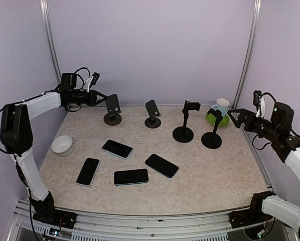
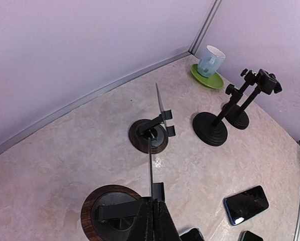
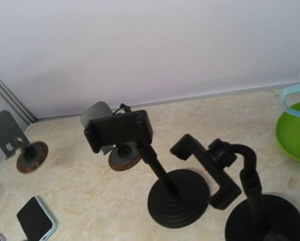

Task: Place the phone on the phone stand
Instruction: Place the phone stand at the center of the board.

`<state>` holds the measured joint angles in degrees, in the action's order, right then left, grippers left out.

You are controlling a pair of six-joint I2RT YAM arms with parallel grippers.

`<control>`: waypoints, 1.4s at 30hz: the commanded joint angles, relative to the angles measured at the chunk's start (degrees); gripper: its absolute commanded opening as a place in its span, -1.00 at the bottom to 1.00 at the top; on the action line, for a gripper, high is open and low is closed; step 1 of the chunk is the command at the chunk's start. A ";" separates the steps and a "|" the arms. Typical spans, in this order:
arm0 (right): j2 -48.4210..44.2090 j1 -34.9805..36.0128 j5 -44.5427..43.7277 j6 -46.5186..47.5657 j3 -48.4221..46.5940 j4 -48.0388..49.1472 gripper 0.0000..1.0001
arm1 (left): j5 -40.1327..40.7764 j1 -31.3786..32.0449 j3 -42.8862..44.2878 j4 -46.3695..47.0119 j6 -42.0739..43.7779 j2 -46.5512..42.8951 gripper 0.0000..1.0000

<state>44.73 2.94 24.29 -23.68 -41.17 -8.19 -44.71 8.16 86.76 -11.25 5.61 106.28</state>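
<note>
Several dark phones lie flat mid-table, among them one at the left (image 1: pixel 88 171), one behind it (image 1: pixel 117 148) and one at the front (image 1: pixel 131 176). Several phone stands line the back: two plate stands on wooden bases (image 1: pixel 112 109) (image 1: pixel 152 114) and two black clamp stands (image 1: pixel 184 123) (image 1: pixel 212 131). My left gripper (image 1: pixel 103 98) is shut, its tips (image 2: pixel 153 202) on the leftmost stand's plate (image 2: pixel 151 165), seen edge-on over its base (image 2: pixel 107 213). It holds the stand by its plate. My right gripper (image 1: pixel 235 116) hangs open at the back right, facing the clamp stands (image 3: pixel 119 131); its fingers do not show in its wrist view.
A white bowl (image 1: pixel 62 145) sits at the left edge. A pale blue cup (image 1: pixel 221 106) stands on a green saucer (image 1: pixel 217 120) in the back right corner. Walls close the table at the back and on both sides.
</note>
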 commanded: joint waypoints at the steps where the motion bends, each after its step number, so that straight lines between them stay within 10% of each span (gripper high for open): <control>1: -1.05 0.58 1.72 -0.87 1.01 2.48 1.00 | -3.70 -4.66 2.60 -0.63 5.35 -4.66 -1.00; 42: 0.03 0.66 1.77 0.53 2.31 3.35 1.00 | -10.65 -16.45 14.87 -7.85 14.77 15.51 -1.00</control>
<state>44.88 2.96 26.70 -23.81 -39.46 -5.67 -55.16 -7.27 99.29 -19.05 19.66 120.01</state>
